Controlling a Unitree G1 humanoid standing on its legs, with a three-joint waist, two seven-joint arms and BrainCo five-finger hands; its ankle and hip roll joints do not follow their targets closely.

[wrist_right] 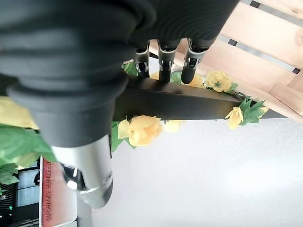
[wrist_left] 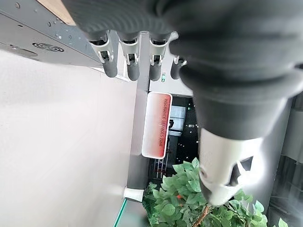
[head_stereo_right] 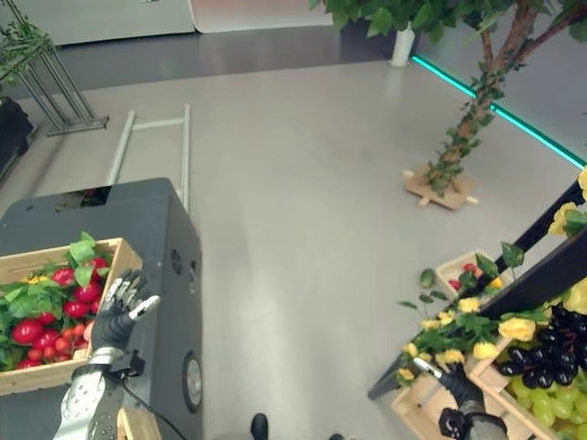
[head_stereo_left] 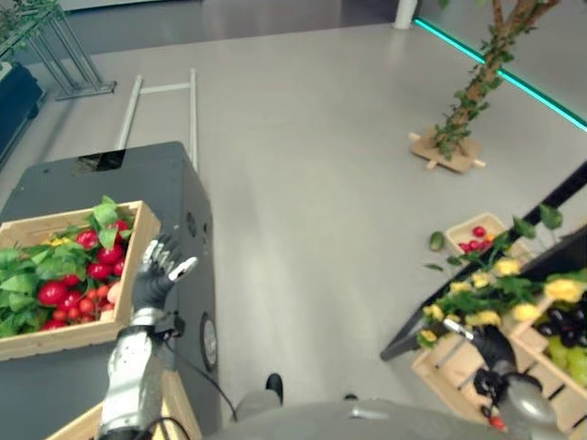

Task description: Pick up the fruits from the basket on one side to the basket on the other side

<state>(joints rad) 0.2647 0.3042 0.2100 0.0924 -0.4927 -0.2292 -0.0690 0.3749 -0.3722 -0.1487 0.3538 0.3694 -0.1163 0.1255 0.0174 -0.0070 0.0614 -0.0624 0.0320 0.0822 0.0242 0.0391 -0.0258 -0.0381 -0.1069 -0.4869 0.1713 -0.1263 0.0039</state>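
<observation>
A wooden crate (head_stereo_left: 147, 229) of red fruits (head_stereo_left: 53, 293) and green leaves sits on a dark grey stand (head_stereo_left: 174, 179) at the left. My left hand (head_stereo_left: 158, 270) is raised just off the crate's right rim, open with spread fingers (wrist_left: 132, 61) and holding nothing. At the lower right my right hand (head_stereo_left: 492, 348) is open and empty, its fingers (wrist_right: 163, 61) straight by a dark bar with yellow flowers (head_stereo_left: 504, 268). Beside it stands a wooden crate (head_stereo_left: 537, 344) of dark and green grapes (head_stereo_right: 541, 362).
A small crate (head_stereo_left: 477, 225) with red fruits lies on the floor behind the flowers. A tree on a wooden base (head_stereo_left: 448, 151) stands at the far right. Metal rails (head_stereo_left: 165, 90) lie on the floor beyond the stand. Open grey floor separates the two sides.
</observation>
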